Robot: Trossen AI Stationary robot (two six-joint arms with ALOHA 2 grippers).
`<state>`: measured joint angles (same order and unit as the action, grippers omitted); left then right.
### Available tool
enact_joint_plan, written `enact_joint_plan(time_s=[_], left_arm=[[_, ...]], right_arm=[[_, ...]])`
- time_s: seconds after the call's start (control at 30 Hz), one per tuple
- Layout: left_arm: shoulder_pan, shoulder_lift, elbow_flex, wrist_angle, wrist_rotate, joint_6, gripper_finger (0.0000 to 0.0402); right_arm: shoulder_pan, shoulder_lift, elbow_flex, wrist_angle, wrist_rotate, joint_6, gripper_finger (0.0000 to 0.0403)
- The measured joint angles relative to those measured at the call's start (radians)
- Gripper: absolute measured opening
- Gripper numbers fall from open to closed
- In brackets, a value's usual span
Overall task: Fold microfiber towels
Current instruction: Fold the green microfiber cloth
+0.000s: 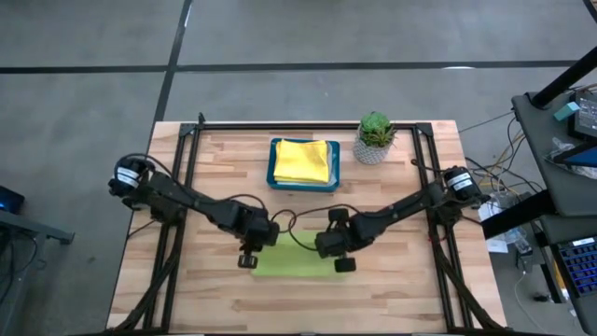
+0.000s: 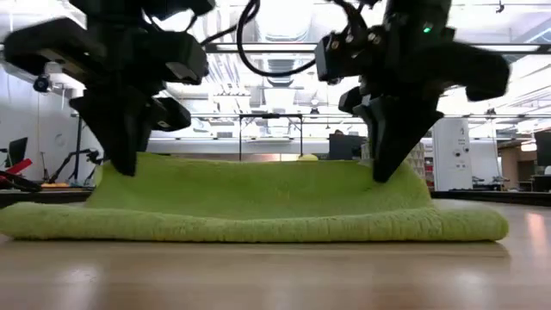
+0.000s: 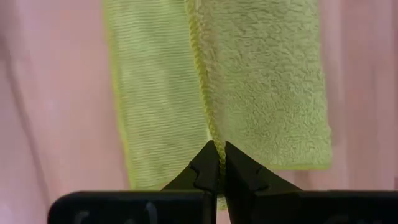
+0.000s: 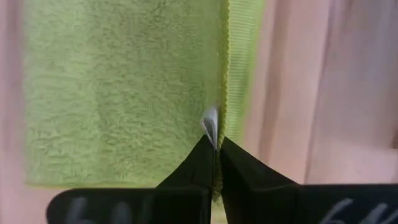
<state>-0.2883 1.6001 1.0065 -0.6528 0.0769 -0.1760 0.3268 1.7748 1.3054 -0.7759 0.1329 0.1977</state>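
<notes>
Lime green towel [image 1: 291, 262]: lies on the worktop [image 1: 215, 303] at its near middle, long axis running left to right. I see my left pincer [image 3: 217, 163] clenched on one far corner, my right pincer [image 4: 216, 160] clenched on the other, both corners lifted. Arms hide the ends of its far edge from above. Yellow towels [image 1: 305, 161]: stacked in the teal tray [image 1: 271, 168].

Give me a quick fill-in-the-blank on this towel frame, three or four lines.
1. Both grippers, left and right, are shut on the ____ towel.
2. The tray holds a ____ towel.
3. The plant stands on the tray's ____ side in the high view.
4. The held edge is lifted; the towel's lower layer rests on the ____.

Missing: green; yellow; right; table
</notes>
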Motion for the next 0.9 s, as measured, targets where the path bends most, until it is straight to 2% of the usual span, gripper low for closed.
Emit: enact_joint_plan(time_s=[0.23,0.33,0.4,0.6,0.73,0.83,0.9], left_arm=[[0.042,0.0,0.0,-0.045,-0.006,0.001,0.0],[0.047,0.001,0.0,-0.036,-0.055,0.003,0.0],[0.052,0.001,0.0,-0.039,-0.087,0.009,0.0],[0.062,0.001,0.0,-0.04,-0.087,0.01,0.0003],[0.064,0.001,0.0,-0.041,-0.087,0.011,0.0041],[0.065,0.001,0.0,-0.04,-0.093,0.027,0.0089],[0.064,0.001,0.002,-0.041,-0.146,0.032,0.0124]], right_arm=[[-0.041,0.0,-0.002,0.004,0.002,-0.008,0.0009],[-0.052,0.0,-0.002,0.003,-0.001,-0.003,0.0012],[-0.06,0.0,-0.002,0.003,-0.001,0.012,0.0021],[-0.074,0.0,-0.003,-0.015,0.0,0.014,0.0064],[-0.08,0.0,0.003,-0.031,0.0,0.011,0.0089],[-0.086,0.0,0.003,-0.034,0.0,0.011,0.0101],[-0.087,0.0,0.002,-0.036,0.001,0.019,0.0106]])
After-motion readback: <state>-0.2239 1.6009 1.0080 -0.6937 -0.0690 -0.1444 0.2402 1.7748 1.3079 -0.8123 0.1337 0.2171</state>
